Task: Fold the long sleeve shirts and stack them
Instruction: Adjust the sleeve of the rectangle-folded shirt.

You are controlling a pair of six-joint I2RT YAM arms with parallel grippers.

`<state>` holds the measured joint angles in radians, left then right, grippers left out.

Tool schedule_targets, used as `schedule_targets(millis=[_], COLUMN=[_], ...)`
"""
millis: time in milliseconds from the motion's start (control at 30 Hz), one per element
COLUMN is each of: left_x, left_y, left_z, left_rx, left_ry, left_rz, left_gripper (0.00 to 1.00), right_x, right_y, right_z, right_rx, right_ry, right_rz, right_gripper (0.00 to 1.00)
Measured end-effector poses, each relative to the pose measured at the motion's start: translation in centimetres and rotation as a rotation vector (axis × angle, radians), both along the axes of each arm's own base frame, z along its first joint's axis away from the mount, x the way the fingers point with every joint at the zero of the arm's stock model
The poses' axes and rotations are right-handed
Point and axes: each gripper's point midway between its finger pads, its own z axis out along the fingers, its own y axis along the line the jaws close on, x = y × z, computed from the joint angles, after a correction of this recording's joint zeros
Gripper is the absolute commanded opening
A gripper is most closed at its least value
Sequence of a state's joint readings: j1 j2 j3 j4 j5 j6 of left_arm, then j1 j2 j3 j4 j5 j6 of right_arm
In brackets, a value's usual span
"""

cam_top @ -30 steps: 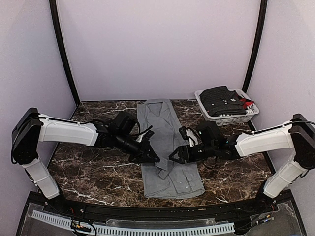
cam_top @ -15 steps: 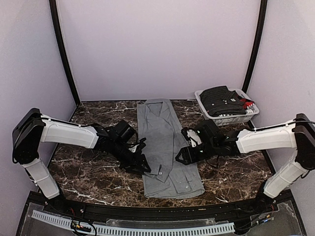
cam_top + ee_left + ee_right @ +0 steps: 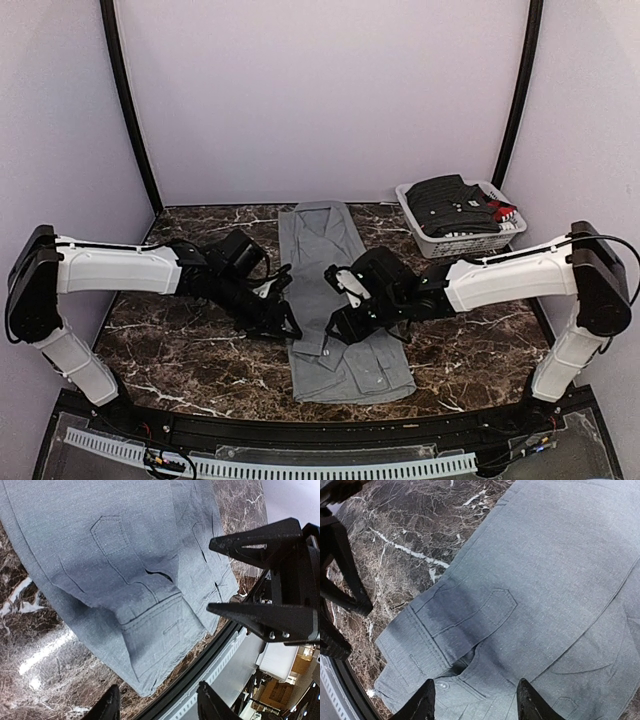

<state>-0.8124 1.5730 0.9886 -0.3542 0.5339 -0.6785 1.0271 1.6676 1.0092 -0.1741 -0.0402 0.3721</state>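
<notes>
One grey long sleeve shirt (image 3: 335,270) lies lengthwise down the middle of the marble table (image 3: 180,360), sleeves folded in over its body. My left gripper (image 3: 288,327) hovers at the shirt's left edge, open and empty; in the left wrist view it (image 3: 157,706) hangs over the shirt's hem corner (image 3: 145,680). My right gripper (image 3: 334,330) is low over the shirt's lower middle, open, holding nothing; in the right wrist view it (image 3: 476,702) is just above a sleeve cuff with a button (image 3: 442,685). The two grippers face each other across the cloth.
A white laundry basket (image 3: 470,243) stands at the back right with dark clothes (image 3: 450,203) piled in it. The black front rail (image 3: 300,435) runs along the table's near edge. Purple walls close in the back and both sides.
My left gripper has opened, let go of the sleeve and drawn back left to the shirt's edge. My right gripper has slid left over the shirt, its jaws narrowing a little.
</notes>
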Motion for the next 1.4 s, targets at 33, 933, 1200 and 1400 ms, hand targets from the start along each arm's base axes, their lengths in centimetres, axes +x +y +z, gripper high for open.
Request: schedule_targets(millis=[33, 933, 1200, 1400], left_x=[0.0, 0.9, 1.0, 1.2], left_y=[0.0, -1.2, -1.3, -1.5], left_z=[0.0, -4.5, -4.4, -3.9], left_rx=[-0.001, 0.015, 0.011, 0.004], left_ry=[-0.001, 0.099, 0.096, 0.076], left_rz=[-0.001, 0.059, 0.059, 0.046], left_gripper=[0.52, 0.15, 0.18, 0.28], right_x=[-0.3, -5.7, -5.0, -5.0], right_y=[0.1, 1.2, 2.1, 1.7], right_z=[-0.1, -5.1, -5.3, -6.0], right_rx=[-0.006, -0.232, -0.248, -0.294], right_ry=[-0.001, -0.162, -0.189, -0.194], right_rz=[0.006, 0.176, 0.169, 0.163], right_gripper=[0.53, 0.52, 0.44, 0.37])
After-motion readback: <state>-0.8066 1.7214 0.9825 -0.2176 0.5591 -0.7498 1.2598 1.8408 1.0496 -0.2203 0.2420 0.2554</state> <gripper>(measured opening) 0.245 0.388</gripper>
